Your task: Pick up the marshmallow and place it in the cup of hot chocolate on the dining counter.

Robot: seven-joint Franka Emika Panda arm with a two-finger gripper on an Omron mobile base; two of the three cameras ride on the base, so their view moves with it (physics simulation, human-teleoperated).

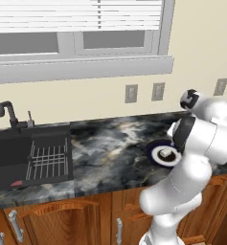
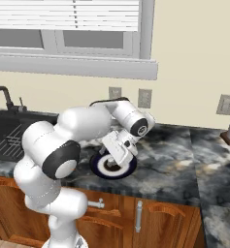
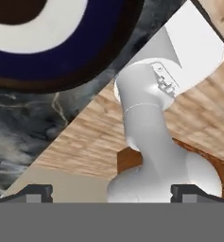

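**Marshmallow on the plate, tool released**

The marshmallow [image 1: 168,152], a small off-white block, sits in the middle of a round dark blue and white plate [image 1: 152,149] on the marbled table [image 1: 110,143], to the right of the black sink [image 1: 31,155]. The tool [image 2: 117,154] hangs over the plate's far side, its fingers [image 3: 35,193] spread wide and grasping nothing.
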